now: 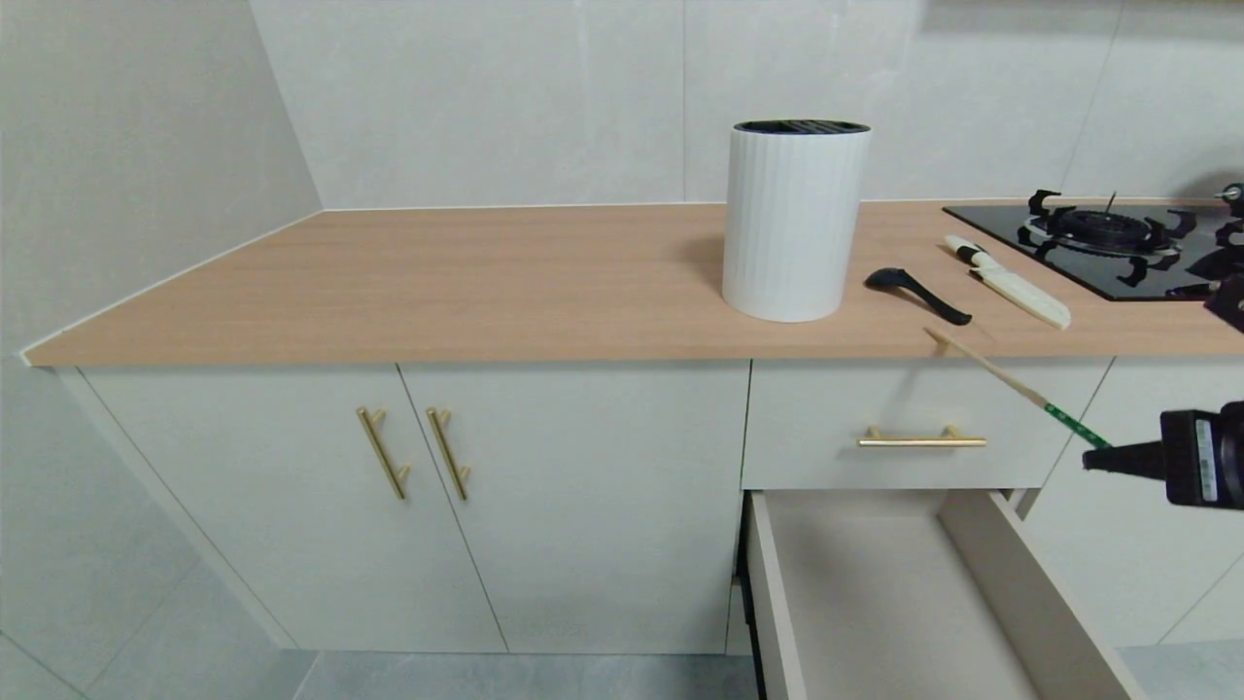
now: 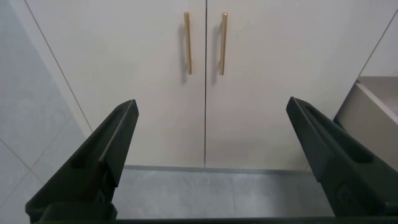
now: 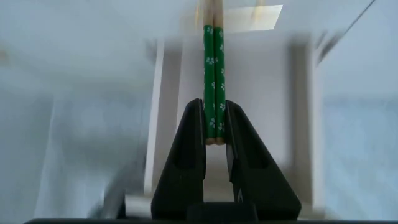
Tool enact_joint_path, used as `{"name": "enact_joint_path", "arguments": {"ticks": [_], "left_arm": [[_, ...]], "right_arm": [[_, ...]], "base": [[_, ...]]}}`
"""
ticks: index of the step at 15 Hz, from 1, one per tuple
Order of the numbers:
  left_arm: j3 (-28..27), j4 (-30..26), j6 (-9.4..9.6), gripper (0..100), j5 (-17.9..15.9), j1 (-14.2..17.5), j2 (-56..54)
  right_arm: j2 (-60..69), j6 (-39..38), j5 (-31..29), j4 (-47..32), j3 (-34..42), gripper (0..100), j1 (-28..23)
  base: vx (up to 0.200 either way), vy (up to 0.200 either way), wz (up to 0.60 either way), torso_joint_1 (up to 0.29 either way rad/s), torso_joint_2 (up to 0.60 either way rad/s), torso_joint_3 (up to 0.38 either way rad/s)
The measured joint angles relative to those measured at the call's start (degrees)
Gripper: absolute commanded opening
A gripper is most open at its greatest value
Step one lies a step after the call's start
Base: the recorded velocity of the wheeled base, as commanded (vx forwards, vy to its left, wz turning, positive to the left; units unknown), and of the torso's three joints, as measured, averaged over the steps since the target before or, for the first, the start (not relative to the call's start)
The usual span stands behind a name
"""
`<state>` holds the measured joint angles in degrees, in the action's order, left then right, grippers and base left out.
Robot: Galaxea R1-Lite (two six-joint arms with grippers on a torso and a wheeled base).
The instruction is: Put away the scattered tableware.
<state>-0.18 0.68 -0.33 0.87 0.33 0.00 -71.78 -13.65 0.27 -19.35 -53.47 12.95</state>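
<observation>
Right gripper (image 1: 1096, 457) clenched on chopsticks (image 1: 1011, 383) over open drawer (image 1: 1030, 593) — left gripper (image 2: 211, 107) released, facing cabinet doors (image 2: 267, 81).

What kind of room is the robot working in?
Most likely a home kitchen: a gas hob set into the wooden countertop, cabinets with an open drawer below, a knife on top, and chopsticks in the right gripper.

I count: one white ribbed cylindrical holder (image 1: 795, 224), one black plastic spoon (image 1: 916, 292), one cream-coloured knife (image 1: 1011, 282), two green-ended wooden chopsticks (image 1: 1011, 384), three brass bar handles (image 1: 921, 440).
</observation>
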Motion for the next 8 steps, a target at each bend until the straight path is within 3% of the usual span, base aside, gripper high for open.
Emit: {"name": "enact_joint_path", "arguments": {"ticks": [5, 8], "left_arm": [[0.0, 0.0, 0.00, 100, 0.0, 0.0, 0.0], [0.0, 0.0, -0.02, 100, 0.0, 0.0, 0.0]], "right_arm": [[-8.2, -0.1, 0.5, 4.2, 4.6, 0, 5.4], [-13.8, -0.8, 0.0, 13.2, 6.2, 0, 6.2]], "base": [[0.000, 0.000, 0.00, 0.000, 0.00, 0.000], [0.000, 0.000, 0.00, 0.000, 0.00, 0.000]]}}
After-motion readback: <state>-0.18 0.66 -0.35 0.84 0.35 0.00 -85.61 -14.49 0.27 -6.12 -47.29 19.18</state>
